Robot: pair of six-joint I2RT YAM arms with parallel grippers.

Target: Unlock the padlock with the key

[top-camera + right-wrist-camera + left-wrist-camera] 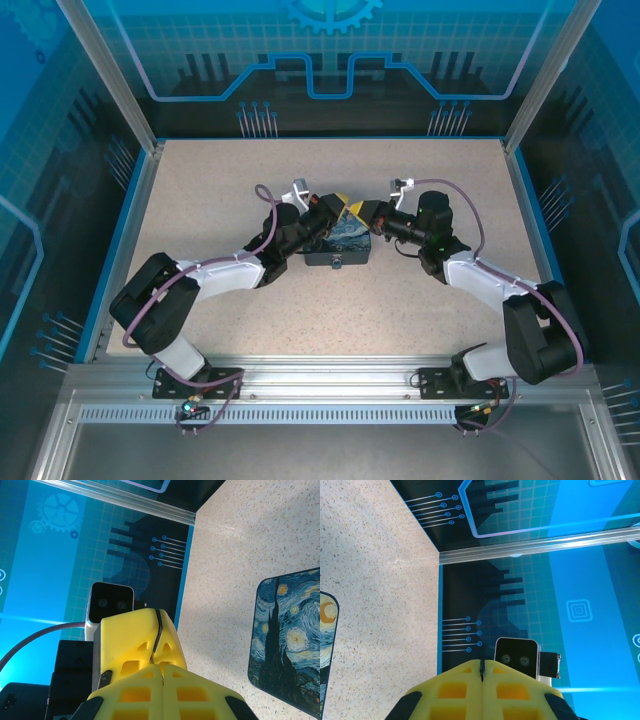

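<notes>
Your left gripper (482, 666) and right gripper (163, 668) are both squeezed shut, tips close together above the box (336, 241). The padlock (338, 264) seems to sit on its front. I cannot see the key, but it is already held, being passed between your grippers.

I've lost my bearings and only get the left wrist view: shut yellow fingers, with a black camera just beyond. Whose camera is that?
Observer: It's the right wrist camera. From above, the right tool faces the left tool tip to tip, close together.
Operator: Is the right tool open?
Observer: No. Its own view shows its fingers pressed together.
Operator: What is near them?
Observer: The Starry Night box, in the middle of the table. From above, both tips overlap its far edge.
</notes>
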